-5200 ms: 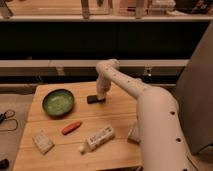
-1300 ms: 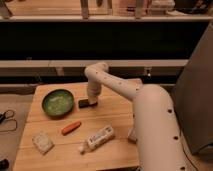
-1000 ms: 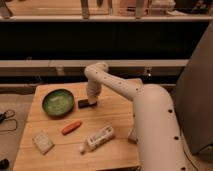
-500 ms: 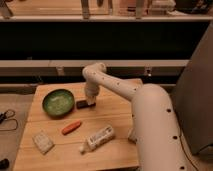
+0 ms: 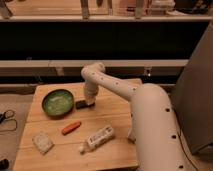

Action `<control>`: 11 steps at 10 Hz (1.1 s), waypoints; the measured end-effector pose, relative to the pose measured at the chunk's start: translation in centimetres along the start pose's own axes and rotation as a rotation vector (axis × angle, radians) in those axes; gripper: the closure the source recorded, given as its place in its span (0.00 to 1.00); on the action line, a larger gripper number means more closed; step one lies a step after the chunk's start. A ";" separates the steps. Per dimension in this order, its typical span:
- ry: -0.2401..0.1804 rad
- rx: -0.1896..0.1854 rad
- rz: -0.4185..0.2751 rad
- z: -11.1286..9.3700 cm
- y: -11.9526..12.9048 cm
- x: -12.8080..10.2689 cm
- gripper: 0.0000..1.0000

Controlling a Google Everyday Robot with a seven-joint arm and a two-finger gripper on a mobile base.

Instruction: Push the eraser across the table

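— Where's your tool?
— My tool (image 5: 90,103) is down on the light wooden plank surface (image 5: 115,107), fingers pressed together, touching the small flat black eraser (image 5: 81,105).
— And the eraser?
— Just right of the round green bowl (image 5: 57,102), far of the orange carrot-like piece (image 5: 71,127).

The table (image 5: 112,107) is matt, pale planked wood. The eraser (image 5: 81,105) looks dull black beside the closed gripper (image 5: 89,103), whose arm (image 5: 120,90) is smooth white plastic.
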 end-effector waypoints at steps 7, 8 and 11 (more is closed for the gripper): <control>0.003 0.003 -0.035 -0.1 -0.5 -0.7 1.00; 0.004 0.001 -0.036 -0.1 -0.5 -0.7 1.00; 0.007 0.000 -0.069 0.2 -1.0 -1.3 1.00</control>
